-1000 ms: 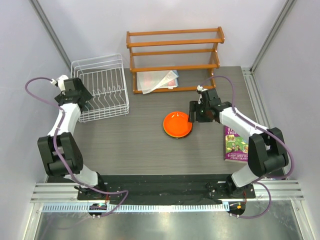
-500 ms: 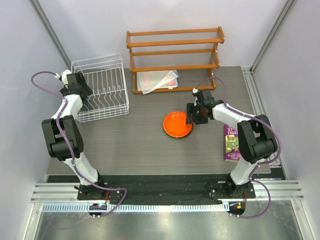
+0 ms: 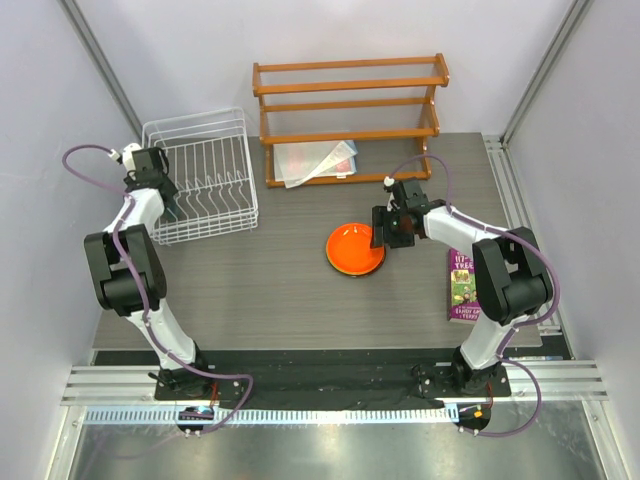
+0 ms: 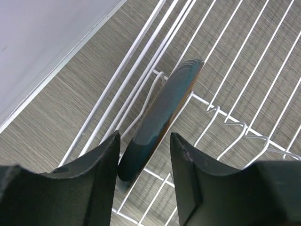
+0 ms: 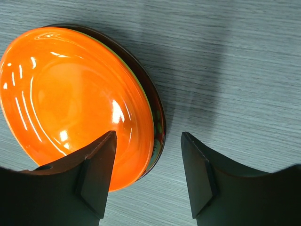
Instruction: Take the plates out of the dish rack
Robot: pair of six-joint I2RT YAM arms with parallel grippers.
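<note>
The white wire dish rack stands at the back left. A dark teal plate stands on edge among its prongs. My left gripper reaches down over that plate with a finger on each side. The left finger is against the plate and a gap remains at the right one. An orange plate lies on the table on top of a dark plate. My right gripper hovers open over the stack's right rim, holding nothing.
An orange wooden three-tier shelf stands at the back, with clear plastic bags on its bottom level. A book lies at the right, near the right arm. The grey wall runs close along the rack's left side.
My left gripper has reached into the rack over the teal plate and its jaws have narrowed around it. The right gripper has shifted slightly; the orange plate stays put.
</note>
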